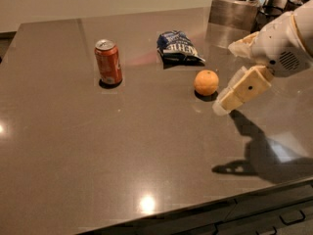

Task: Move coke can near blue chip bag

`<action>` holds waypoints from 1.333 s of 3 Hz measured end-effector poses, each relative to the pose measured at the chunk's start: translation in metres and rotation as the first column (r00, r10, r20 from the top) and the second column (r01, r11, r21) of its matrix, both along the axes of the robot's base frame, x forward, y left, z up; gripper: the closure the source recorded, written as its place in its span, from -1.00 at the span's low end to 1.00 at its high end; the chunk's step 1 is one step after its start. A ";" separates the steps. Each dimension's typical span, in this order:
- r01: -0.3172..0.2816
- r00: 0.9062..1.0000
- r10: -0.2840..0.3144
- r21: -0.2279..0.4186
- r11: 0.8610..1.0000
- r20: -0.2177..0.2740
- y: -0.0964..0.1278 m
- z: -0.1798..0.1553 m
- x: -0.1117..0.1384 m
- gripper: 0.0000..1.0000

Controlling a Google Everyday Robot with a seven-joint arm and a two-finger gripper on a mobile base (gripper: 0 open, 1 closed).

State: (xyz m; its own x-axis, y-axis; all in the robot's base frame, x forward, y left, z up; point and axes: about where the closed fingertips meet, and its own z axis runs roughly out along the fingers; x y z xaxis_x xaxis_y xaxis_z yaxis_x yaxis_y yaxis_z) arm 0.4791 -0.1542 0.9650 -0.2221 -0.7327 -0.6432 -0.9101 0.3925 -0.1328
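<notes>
Coke can point(108, 61) is noted upright on bench point(73, 155), left of ctr, apart from blue chip bag point(177, 47) lying to its right. Pincer point(226, 78) is held at right side, high above bench, jaws apart, nothing gripped.

Gripper point(226, 102) high above bench
</notes>
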 end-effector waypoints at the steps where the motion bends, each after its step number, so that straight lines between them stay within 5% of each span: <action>1: 0.023 0.996 -0.031 0.090 0.996 0.087 0.019 0.005 0.007 -1.00; 2: 0.062 0.976 -0.087 0.128 0.990 0.199 0.031 0.013 0.020 -1.00; 3: 0.062 0.976 -0.087 0.128 0.990 0.199 0.031 0.013 0.020 -1.00; 4: 0.048 0.979 -0.085 0.197 0.979 0.185 0.042 0.015 0.031 -1.00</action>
State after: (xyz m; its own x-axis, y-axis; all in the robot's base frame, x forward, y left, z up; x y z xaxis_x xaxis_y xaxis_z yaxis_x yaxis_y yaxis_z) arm 0.5104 -0.1125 0.9797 -0.1249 -0.5802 -0.8049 -0.8461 0.4860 -0.2190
